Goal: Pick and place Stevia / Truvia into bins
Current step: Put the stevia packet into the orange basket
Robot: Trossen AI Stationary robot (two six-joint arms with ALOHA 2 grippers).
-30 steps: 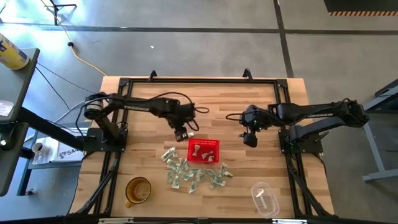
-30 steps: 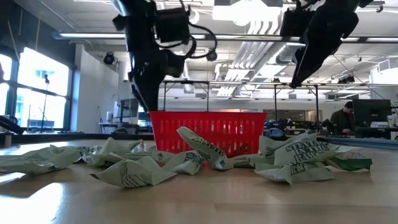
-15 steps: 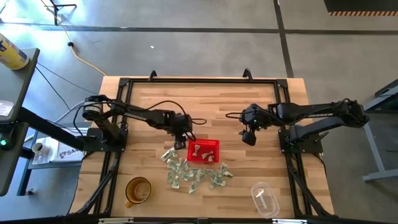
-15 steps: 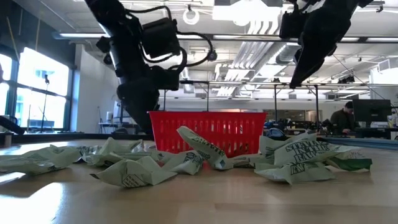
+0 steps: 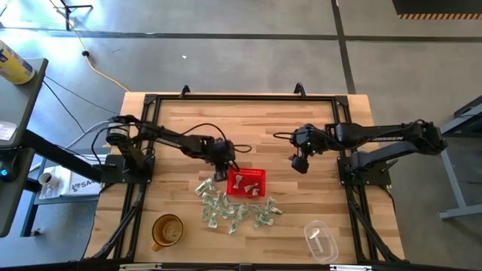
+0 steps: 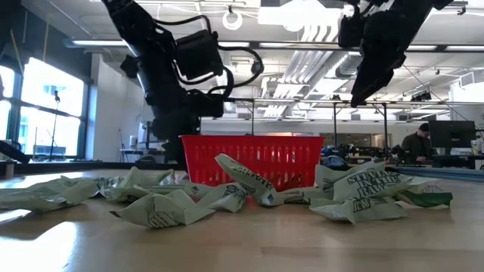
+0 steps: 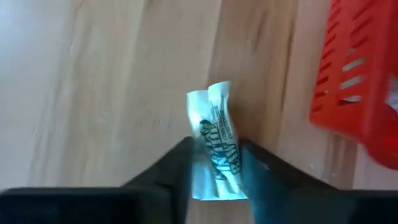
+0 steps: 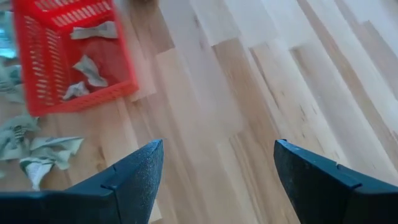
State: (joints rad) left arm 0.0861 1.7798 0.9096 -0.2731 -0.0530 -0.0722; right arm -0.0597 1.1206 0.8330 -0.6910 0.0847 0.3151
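A red basket with a few Stevia packets inside stands mid-table. Many more pale green and white packets lie crumpled on the wood along its near side. My left gripper is low at the basket's left end, shut on one packet. My right gripper hangs open above bare wood, to the right of and beyond the basket, with nothing between its fingers. My left gripper pinches one packet between its two fingers, which press on its two long sides. The packet is bowed lengthwise between them. The fingers slant steeply down from above and lie along it. Its far end sticks out past the fingertips, down at the wood.
An amber cup stands at the near left and a clear plastic cup lies at the near right. The far half of the table is bare wood. A black frame runs round the table.
My left gripper has sunk from above basket height down to the table at the basket's left end, tipping steeper as it went. My right gripper has stayed in place.
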